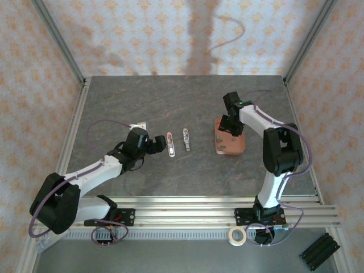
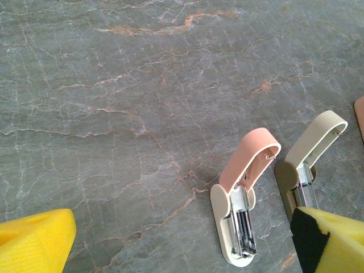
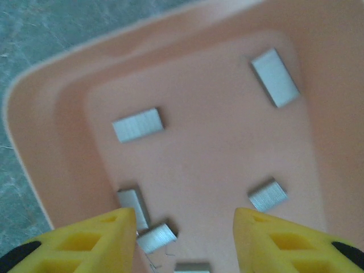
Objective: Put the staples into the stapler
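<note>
**Matt plastic, bright metal, veined stone**

Under the right gripper (image 3: pixel 183 219), the staples (image 3: pixel 137 125) are brushed silvery metal on a tray (image 3: pixel 57 148) of smooth, matt salmon plastic. Just ahead of the left gripper (image 2: pixel 185 227), the stapler (image 2: pixel 250 159) is smooth pale-pink plastic around shiny metal, the beige stapler (image 2: pixel 315 142) likewise. The table (image 2: pixel 114 114) looks like grey veined stone, faintly sheened.

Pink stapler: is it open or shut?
Open. The pink stapler has its top swung back off the base, baring the silver channel.
</note>
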Available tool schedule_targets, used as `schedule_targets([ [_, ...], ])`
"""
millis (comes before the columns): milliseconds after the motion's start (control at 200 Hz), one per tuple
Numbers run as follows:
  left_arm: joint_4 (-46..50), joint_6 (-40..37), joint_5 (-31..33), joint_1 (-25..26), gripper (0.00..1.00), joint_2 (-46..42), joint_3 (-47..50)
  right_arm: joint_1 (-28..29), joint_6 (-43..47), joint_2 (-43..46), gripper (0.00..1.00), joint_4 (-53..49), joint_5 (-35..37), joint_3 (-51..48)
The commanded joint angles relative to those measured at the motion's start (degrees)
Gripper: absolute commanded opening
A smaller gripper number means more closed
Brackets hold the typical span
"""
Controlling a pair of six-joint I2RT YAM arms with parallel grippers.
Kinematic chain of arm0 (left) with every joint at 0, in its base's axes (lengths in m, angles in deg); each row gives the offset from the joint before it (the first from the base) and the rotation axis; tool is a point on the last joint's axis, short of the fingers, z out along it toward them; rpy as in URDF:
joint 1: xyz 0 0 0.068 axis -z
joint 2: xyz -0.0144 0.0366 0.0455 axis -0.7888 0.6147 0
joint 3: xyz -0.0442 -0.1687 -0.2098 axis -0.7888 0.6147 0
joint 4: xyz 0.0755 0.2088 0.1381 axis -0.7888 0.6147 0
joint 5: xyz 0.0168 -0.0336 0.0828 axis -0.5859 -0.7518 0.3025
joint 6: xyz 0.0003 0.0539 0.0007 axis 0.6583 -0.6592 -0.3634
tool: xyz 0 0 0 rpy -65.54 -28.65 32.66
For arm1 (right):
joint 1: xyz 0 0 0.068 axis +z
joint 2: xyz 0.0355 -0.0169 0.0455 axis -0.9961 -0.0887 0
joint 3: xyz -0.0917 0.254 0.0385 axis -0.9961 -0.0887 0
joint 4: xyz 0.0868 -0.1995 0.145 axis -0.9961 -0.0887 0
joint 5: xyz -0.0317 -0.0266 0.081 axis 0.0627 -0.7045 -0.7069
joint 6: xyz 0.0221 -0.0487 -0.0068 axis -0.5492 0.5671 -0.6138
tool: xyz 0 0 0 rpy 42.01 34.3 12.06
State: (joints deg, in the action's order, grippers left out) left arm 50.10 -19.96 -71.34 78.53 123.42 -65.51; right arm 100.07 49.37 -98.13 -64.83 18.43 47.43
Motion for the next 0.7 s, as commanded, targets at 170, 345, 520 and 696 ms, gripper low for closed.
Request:
schedule_targets([
  [170,-1.5,-1.3,1.9,-0.6,0.98,1.2,-1.9,-0.3,2.8,-0.9,0.47,-2.9,-3.7,0.9],
  [345,-2.0,-1.3,1.7,-0.7,0.98,1.8,-2.0,-0.3,-3.0,2.4,0.44,-1.9,-4.9,-3.8],
  [520,-1.8,-1.4,1.1,-0.7,0.98,2.1,-2.4,-0.2,-10.1,2.9,0.41,0.4,-6.4,-6.2],
  [696,-1.6,-1.6,1.2,-0.7,0.99,1.8,-2.3,-0.2,-14.4,2.6,0.41,3.5,-7.9,-7.4],
])
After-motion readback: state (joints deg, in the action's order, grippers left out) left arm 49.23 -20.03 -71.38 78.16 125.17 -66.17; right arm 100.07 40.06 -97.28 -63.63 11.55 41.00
